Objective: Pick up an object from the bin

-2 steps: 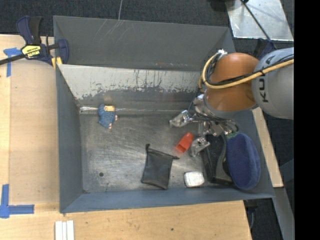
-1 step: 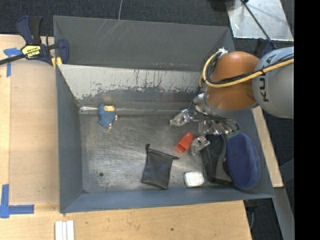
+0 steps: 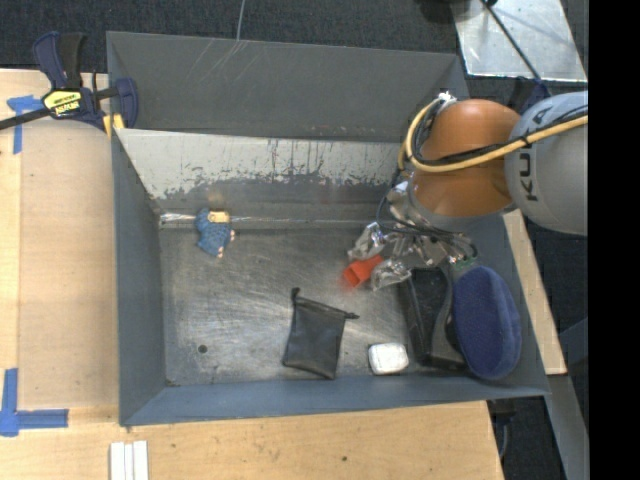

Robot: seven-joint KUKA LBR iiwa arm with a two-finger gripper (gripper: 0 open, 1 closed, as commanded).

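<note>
My gripper (image 3: 388,256) hangs low over the right middle of the bin floor, under the arm's orange cover. A small red-orange piece (image 3: 357,272) lies right at the gripper's left side, touching or nearly touching it; whether it is held I cannot tell. Just right of the gripper and partly under it lies a long black object (image 3: 430,318). A small white block (image 3: 388,358) rests near the front wall, below the gripper.
A black cloth pouch (image 3: 315,338) lies at the front middle. A dark blue oval pad (image 3: 487,320) leans against the right wall. A small blue figure (image 3: 213,230) sits far left by the back wall.
</note>
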